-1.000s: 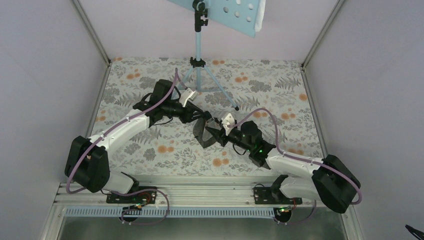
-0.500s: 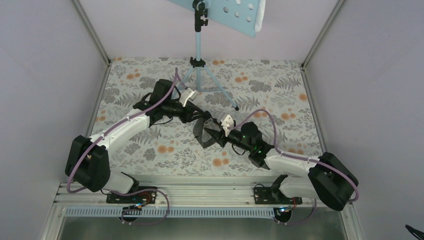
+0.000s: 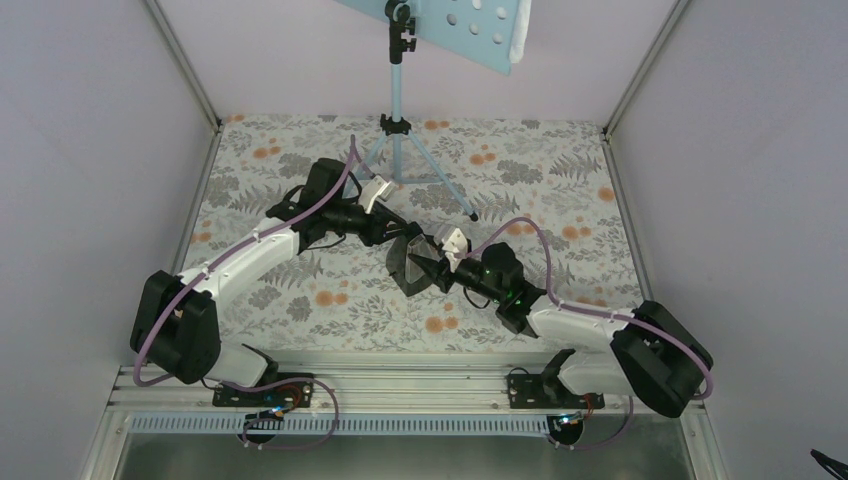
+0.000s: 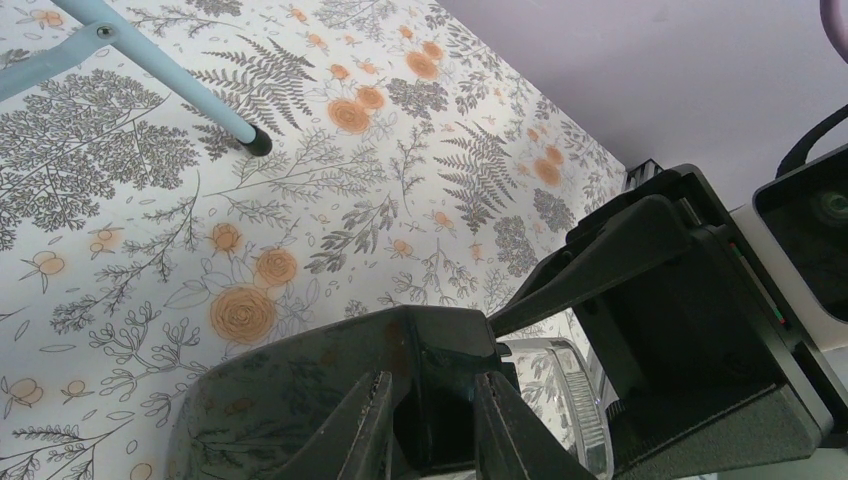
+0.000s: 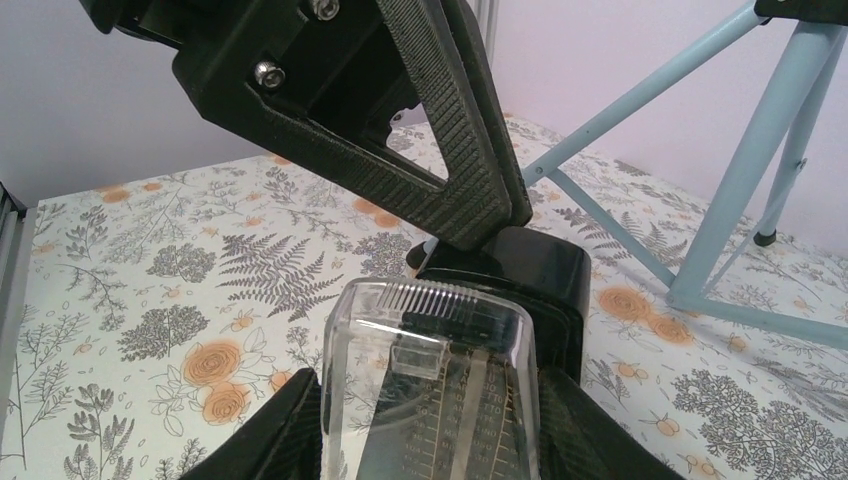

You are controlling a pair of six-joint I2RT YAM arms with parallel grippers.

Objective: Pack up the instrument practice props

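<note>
1. the black metronome (image 3: pixel 402 268) is held at mid-table between both arms.
2. its dark body is clamped by the left gripper (image 4: pixel 432 428), likely to steady it.
3. its clear cover (image 5: pixel 430 370) is gripped on both sides by the right gripper (image 5: pixel 430 445), seemingly so it can be seated.
4. the blue music stand (image 3: pixel 398 90) is seen upright at the far edge.

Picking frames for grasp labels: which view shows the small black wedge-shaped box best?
Right wrist. The small black wedge-shaped box fills the lower centre, close up, with its clear ribbed front and printed scale visible. Left wrist shows only its glossy black back, pinched by the left gripper. Top external gives just a small dark shape, no detail.
</note>
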